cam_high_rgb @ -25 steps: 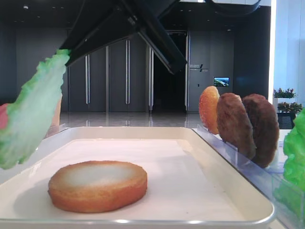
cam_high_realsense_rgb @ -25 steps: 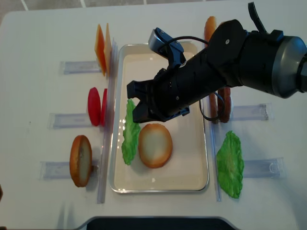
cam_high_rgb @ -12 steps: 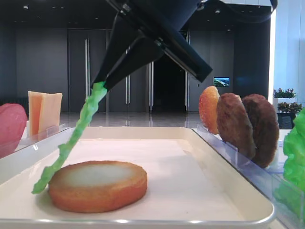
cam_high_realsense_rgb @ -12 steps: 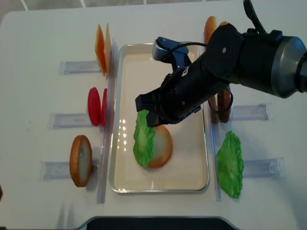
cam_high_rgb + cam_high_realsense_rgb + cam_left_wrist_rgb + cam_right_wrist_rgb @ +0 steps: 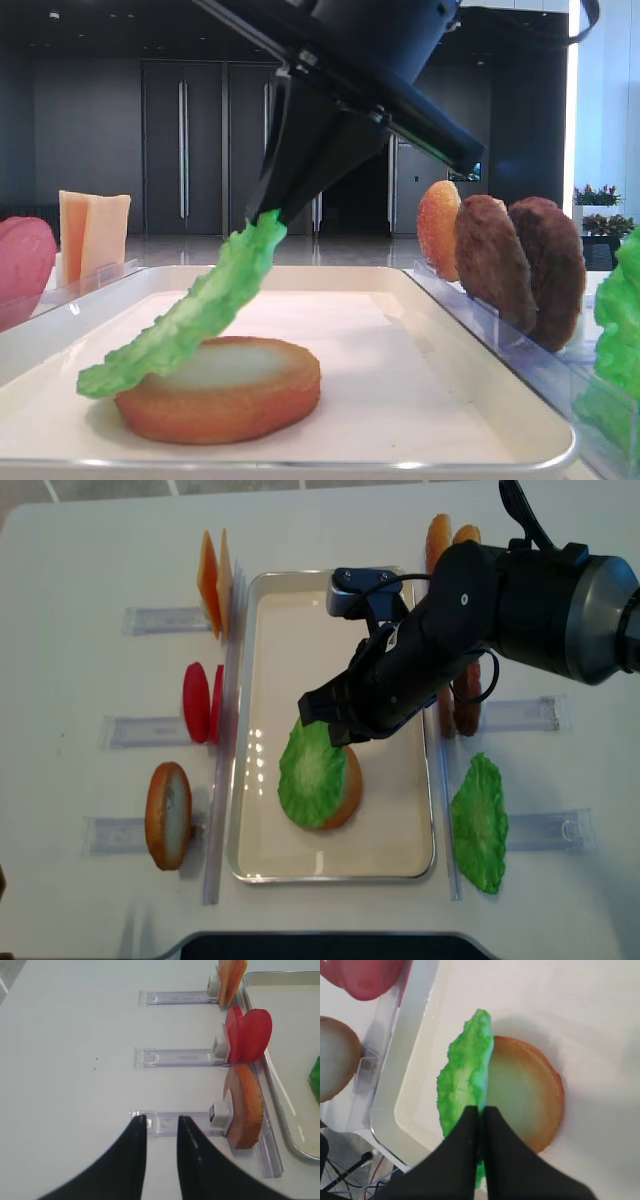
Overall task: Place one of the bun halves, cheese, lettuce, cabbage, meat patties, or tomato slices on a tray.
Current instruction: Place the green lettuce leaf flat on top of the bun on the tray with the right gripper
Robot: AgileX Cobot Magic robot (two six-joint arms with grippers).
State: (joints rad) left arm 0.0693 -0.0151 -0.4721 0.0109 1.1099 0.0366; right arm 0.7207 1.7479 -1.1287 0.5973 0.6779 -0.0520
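Note:
My right gripper (image 5: 325, 720) is shut on the edge of a frilly green lettuce leaf (image 5: 315, 775). The leaf slopes down from the fingertips and drapes over a bun half (image 5: 350, 792) lying flat in the white tray (image 5: 300, 630). In the low exterior view the lettuce (image 5: 195, 315) rests its lower end on the bun half (image 5: 235, 400). The right wrist view shows the lettuce (image 5: 465, 1075) pinched in my right gripper (image 5: 480, 1110), covering the left side of the bun half (image 5: 525, 1095). My left gripper (image 5: 161, 1119) is slightly open with nothing in it, over a clear rack (image 5: 172, 1124) left of the tray.
Left of the tray, racks hold cheese (image 5: 212, 570), tomato slices (image 5: 200, 702) and a bun half (image 5: 168, 815). To its right stand another bun half (image 5: 437, 540), meat patties (image 5: 465, 695) and a second lettuce leaf (image 5: 480, 825).
My right gripper has carried the lettuce rightward from the tray's left rim. The leaf has swung from hanging on edge beside the bun half to lying over it. The left gripper has not moved.

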